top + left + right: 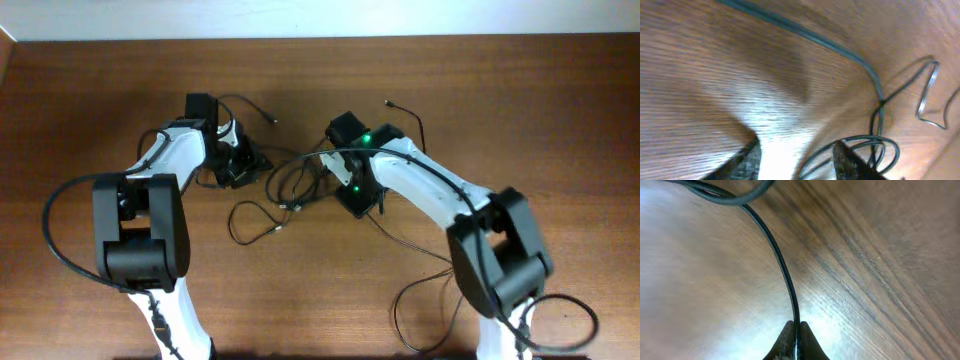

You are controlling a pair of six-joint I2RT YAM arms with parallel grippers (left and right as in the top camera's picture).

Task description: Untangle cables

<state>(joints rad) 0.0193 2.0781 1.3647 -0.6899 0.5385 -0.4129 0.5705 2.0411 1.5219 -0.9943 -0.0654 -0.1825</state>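
Pinching one thin strand (785,280) of the cables (283,203) at the very tips of the right fingers (786,341), pressed together around it. Spread apart on the other side, the left fingers (747,160), with strands of a cable loop (880,145) between them, just beside one tip, not gripped. Lying as a loose tangle near the middle of the table, between the left arm (170,150) and the right arm (430,195), with strands trailing toward the near right corner and a plug end (388,102) toward the far edge.

Likely to slip out of so shallow a pinch under any hard pull. Equally likely to drag the whole tangle along, or draw a crossing tighter, with nothing anchored on the left side. Could also snag a loop on the right arm, close above the strands.

Only from overhead: the full spread of the tangle and both arms' places. Only from the right wrist: the strand actually caught between the tips. Only from the left wrist: the gap with loose strands in it and the crossing of strands beside it.
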